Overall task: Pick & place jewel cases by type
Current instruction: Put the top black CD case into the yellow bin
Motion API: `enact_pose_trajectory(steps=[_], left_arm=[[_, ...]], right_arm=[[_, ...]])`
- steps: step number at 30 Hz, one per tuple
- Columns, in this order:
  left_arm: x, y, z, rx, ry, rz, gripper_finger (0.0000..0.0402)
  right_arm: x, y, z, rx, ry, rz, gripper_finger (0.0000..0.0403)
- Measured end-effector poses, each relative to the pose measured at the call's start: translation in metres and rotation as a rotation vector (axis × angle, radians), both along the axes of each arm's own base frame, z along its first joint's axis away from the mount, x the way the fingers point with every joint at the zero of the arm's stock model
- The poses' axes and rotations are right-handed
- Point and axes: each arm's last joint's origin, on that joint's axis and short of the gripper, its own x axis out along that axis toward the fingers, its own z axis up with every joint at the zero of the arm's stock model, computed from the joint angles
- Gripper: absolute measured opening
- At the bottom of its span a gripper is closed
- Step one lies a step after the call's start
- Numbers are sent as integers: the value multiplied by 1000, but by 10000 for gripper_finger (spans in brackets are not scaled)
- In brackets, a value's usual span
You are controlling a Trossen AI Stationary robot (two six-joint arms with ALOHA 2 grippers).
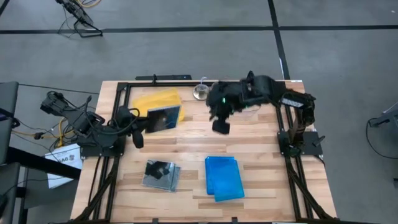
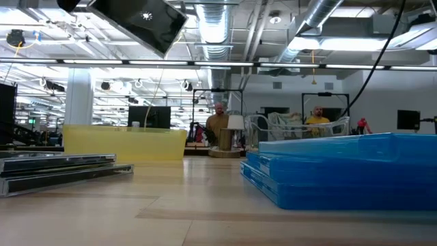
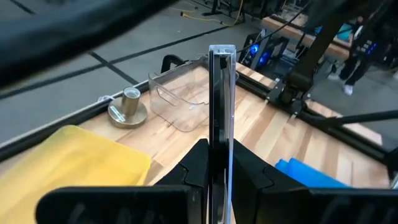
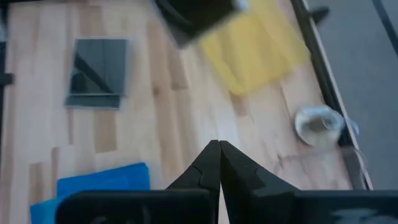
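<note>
Left gripper (image 3: 219, 180) clamped on clear-grey jewel case (image 3: 221, 112), held edge-up over yellow tray (image 1: 163, 101) near table's far-left corner. Advice: level case before lowering, release only once inside tray. Right gripper (image 4: 219, 163) closed, empty, near far edge. Blue jewel cases (image 1: 223, 177) stacked near front edge.

Looks like a robotics lab inside a large open industrial hall. Shown by a bare grey concrete floor (image 1: 186, 56) marked with dark tape lines, exposed silver ducts (image 2: 218, 31) and pipes overhead under long strip lights, and a wooden worktop (image 1: 186, 149) framed in black metal rails. More signs: loose cables and electronics (image 1: 68, 118) at the worktop's left, further benches with dark monitors (image 2: 150, 116) far behind, and two people (image 2: 218, 123) among that equipment.
</note>
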Motion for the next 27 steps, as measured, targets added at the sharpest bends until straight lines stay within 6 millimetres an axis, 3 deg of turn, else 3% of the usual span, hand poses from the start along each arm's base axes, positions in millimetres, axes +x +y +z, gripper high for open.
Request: enact_pose_trajectory(steps=[3, 8, 18, 27], left_arm=[[0, 0, 1, -36, -27, 18, 26], [0, 1, -1, -97, -85, 100, 26], [-3, 8, -17, -327, -282, 350, 26], [2, 13, -19, -168, -90, 260, 26]], right_arm=[[3, -12, 2, 45, -34, 18, 0], [11, -13, 1, 62, -87, 66, 0], [22, -14, -30, 73, 5, 53, 0], [24, -15, -32, 41, 11, 95, 0]])
